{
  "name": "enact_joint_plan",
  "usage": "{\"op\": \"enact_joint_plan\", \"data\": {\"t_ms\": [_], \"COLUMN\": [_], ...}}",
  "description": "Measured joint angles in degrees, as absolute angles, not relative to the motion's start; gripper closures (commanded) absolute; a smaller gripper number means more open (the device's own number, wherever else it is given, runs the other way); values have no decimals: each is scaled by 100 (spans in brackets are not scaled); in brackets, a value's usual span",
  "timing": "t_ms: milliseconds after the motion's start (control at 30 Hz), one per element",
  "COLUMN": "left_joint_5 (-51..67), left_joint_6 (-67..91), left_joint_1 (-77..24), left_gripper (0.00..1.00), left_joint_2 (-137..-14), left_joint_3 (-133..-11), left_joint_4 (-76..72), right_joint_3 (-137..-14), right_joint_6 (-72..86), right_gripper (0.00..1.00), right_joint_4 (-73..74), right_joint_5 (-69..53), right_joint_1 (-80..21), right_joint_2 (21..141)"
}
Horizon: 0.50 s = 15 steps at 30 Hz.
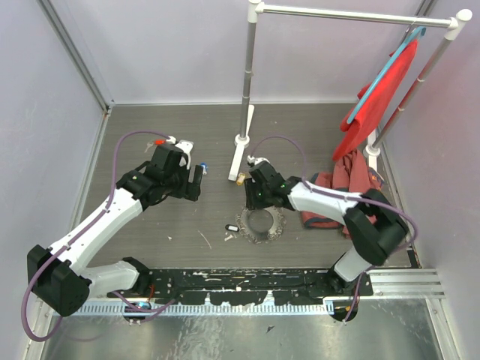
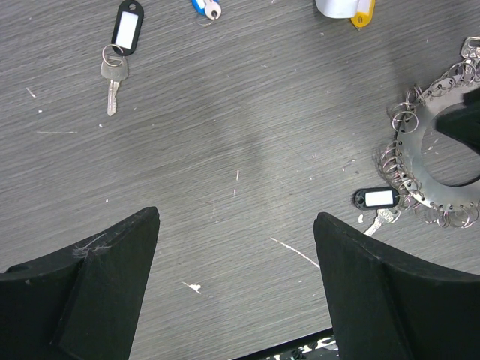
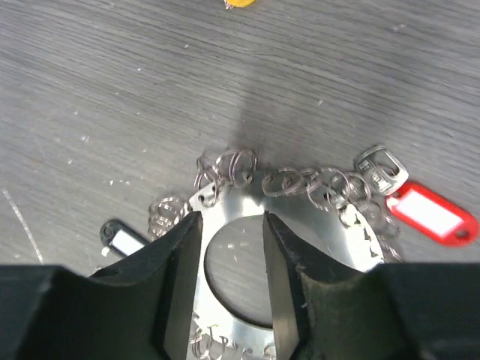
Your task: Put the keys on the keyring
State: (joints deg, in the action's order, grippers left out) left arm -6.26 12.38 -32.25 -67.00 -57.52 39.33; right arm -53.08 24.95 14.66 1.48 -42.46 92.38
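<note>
Left gripper (image 2: 236, 292): fingers wide apart, holding nothing.
Right gripper (image 3: 232, 285): fingers partly open over keyring (image 3: 334, 240), clamping nothing.
Keyring: one, flat at table centre.
Keys (image 2: 112, 75): six tags; two black, one blue (image 2: 197, 4), one yellow (image 2: 362, 16), two red (image 3: 431, 214); one black (image 2: 377, 198) beside the keyring.
Surface: scuffed dark grey wood-grain table (image 1: 180, 225).
Room: lilac walls (image 1: 180, 45); one white rack (image 1: 247, 75), red cloth (image 1: 379, 94) hanging.

Looking like a robotics lab test cell, with plain pale wall panels (image 1: 172, 52) closing in behind the white rack (image 1: 250, 75) and robot arms (image 1: 105, 217) sitting bolted to a black rail (image 1: 247, 281) in front of it.
</note>
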Motion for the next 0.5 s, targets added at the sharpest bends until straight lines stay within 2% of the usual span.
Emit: {"op": "enact_joint_plan", "data": {"t_ms": [133, 333, 500], "left_joint_5": [-624, -626, -628], "left_joint_6": [1238, 1240, 1240], "left_joint_1": [-3225, -3225, -3225], "left_gripper": [9, 10, 9], "left_joint_2": [-6700, -6700, -6700], "left_joint_3": [-5752, -5752, -5752], "left_joint_4": [3933, 3933, 3933], "right_joint_3": [-4895, -4379, -4351], "right_joint_6": [2624, 3347, 4362], "right_gripper": [50, 57, 60], "right_joint_4": [1466, 1653, 2174], "right_joint_5": [386, 847, 1378], "right_joint_1": [-4265, -4434, -5387], "right_joint_2": [8335, 7338, 7253]}}
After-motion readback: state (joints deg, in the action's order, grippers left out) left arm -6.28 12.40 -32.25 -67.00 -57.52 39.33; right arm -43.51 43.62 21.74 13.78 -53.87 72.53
